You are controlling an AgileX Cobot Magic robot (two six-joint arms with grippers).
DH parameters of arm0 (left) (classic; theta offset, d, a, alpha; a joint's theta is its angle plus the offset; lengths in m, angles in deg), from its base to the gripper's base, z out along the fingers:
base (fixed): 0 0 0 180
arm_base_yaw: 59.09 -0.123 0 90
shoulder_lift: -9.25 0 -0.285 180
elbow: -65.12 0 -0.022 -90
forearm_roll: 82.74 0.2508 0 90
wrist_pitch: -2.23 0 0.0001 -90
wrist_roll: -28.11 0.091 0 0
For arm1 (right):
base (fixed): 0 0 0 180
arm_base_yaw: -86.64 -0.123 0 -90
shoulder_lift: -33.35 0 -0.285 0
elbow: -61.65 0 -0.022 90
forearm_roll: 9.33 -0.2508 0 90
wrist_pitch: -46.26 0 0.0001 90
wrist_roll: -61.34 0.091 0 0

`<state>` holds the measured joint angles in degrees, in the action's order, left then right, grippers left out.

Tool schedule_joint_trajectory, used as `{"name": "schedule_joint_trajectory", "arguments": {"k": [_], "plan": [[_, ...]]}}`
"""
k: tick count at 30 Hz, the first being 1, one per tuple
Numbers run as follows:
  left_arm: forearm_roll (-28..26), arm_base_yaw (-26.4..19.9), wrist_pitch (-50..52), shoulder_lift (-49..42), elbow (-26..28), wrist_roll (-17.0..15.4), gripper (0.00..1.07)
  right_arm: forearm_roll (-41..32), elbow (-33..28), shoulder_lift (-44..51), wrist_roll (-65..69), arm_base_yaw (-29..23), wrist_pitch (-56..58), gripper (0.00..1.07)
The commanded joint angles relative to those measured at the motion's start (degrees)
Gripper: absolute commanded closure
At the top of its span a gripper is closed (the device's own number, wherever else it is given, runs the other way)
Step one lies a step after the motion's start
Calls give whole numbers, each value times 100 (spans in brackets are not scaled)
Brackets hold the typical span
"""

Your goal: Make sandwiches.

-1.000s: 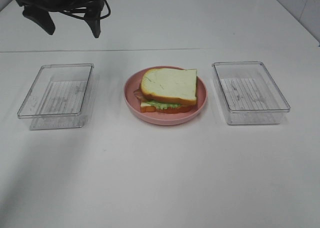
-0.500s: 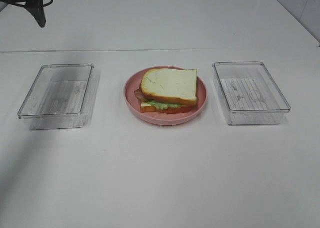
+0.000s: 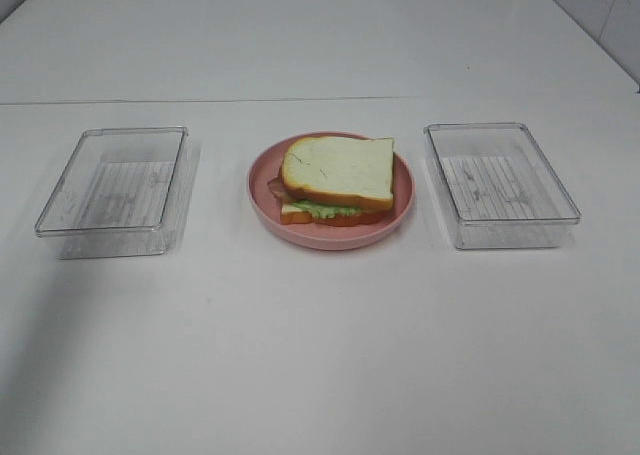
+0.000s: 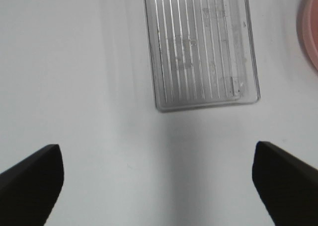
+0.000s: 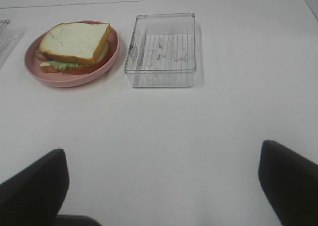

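Now, with the sandwich (image 3: 337,180) stacked whole on the pink plate (image 3: 400,207) between the two clear trays, I hold both grippers (image 4: 156,184) (image 5: 164,186) spread wide, empty, well clear.

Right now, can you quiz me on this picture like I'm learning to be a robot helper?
1. True or false: the sandwich sits on the pink plate.
2. What lies in the two trays, the left tray and the right tray? A) bread B) nothing C) lettuce
3. Fill in: the top layer of the sandwich is a slice of ____.

Key: 1 true; 2 B; 3 bread
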<state>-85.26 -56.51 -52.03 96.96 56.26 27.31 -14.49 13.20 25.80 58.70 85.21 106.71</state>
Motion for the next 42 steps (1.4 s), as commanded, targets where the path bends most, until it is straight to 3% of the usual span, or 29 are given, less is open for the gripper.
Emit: {"name": "schedule_joint_trajectory", "arguments": {"k": [1, 3, 5, 6, 9, 11, 12, 13, 14, 16, 17, 42], "plan": [[-6, 17, 321, -1896, -1364, 29, 11, -34, -6, 132, -74, 29, -29, 9], [11, 17, 321, -2349, -1627, 29, 11, -34, -6, 132, -74, 29, -29, 9], [17, 17, 269, -3564, -2246, 29, 11, -34, -6, 132, -74, 29, -29, 9], [17, 17, 269, -3564, -2246, 29, 11, -34, -6, 132, -74, 29, -29, 9], [29, 17, 17, -5512, -3048, 29, 11, -34, -6, 132, -74, 29, -29, 9], [29, 17, -11, -5798, -3163, 29, 11, -34, -6, 132, -74, 29, -29, 9], [29, 17, -92, -6486, -3421, 29, 11, -34, -6, 132, -74, 29, -29, 9], [29, 17, -92, -6486, -3421, 29, 11, -34, -6, 132, -74, 29, -29, 9], [29, 17, -166, -7110, -3615, 29, 11, -34, -6, 132, -74, 29, -29, 9], [40, 17, -172, -7345, -3684, 29, 11, -34, -6, 132, -74, 29, -29, 9], [52, 17, -218, -7884, -3833, 29, 11, -34, -6, 132, -74, 29, -29, 9], [143, 0, -498, -8142, -3976, 6, 11, -40, -6, 69, -74, 29, -29, 9]]}}
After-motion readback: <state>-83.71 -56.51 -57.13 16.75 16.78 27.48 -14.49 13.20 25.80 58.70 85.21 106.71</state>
